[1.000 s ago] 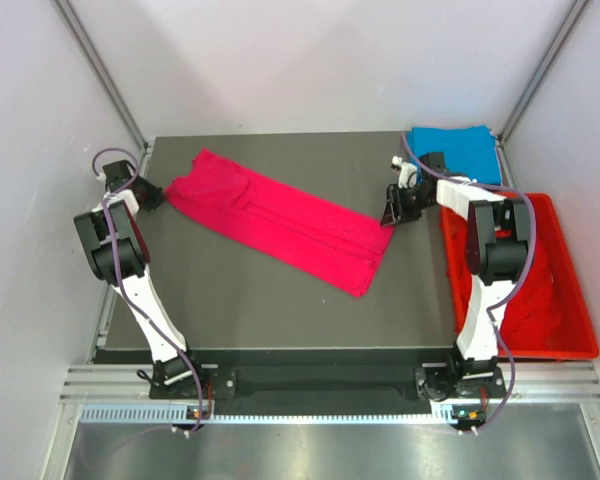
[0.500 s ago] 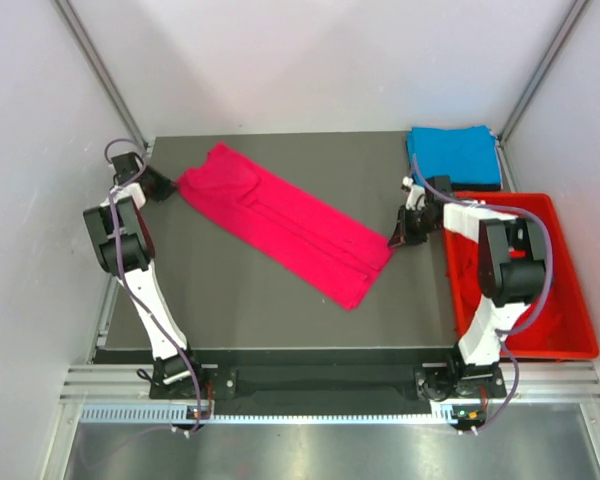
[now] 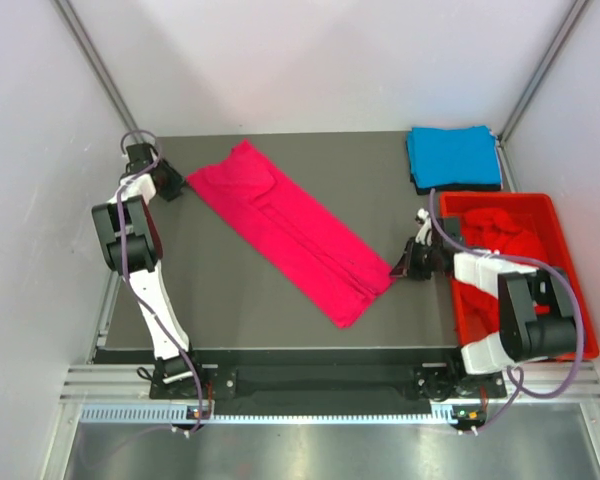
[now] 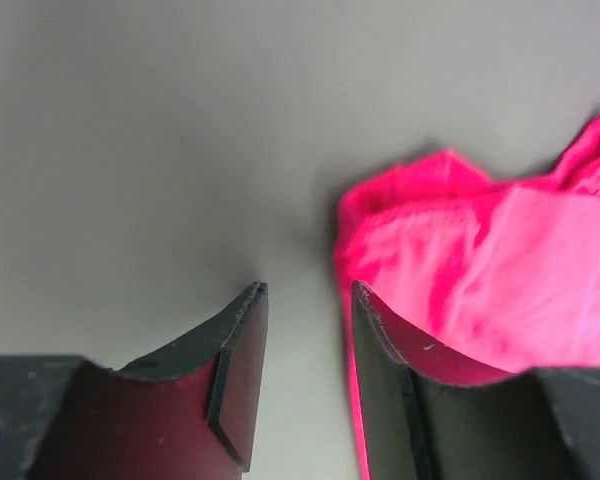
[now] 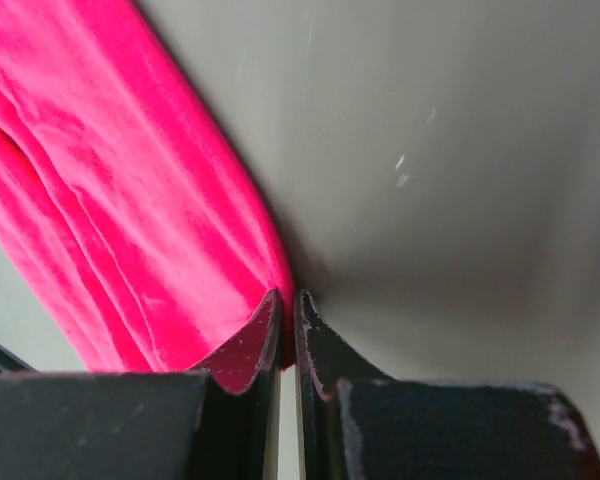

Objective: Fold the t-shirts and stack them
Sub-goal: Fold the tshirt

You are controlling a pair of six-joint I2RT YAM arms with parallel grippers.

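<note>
Jaws of the right gripper [image 5: 286, 298] are pressed nearly together on the near-right corner of the pink t-shirt [image 3: 290, 230], with a sliver of cloth pinched between them. Those of the left gripper [image 4: 305, 290] stand apart at the shirt's far-left end. Bare table [image 3: 240, 300] shows in the gap, and the hem lies just beside 1 finger, not between the 2. The shirt lies flat on the table as a long narrow band, doubled lengthwise by the look of its layered edges. Its long axis runs diagonally from far left to near right; I cannot tell which end is the collar. It is light, limp cotton and will likely sag and crease wherever unsupported, so it is best pinched at corners or hem through all layers, 1 gripper at each end. A blue t-shirt [image 3: 455, 155] sits folded at the far-right corner, and red t-shirts [image 3: 500, 235] lie in the red crate [image 3: 570, 300]
</note>
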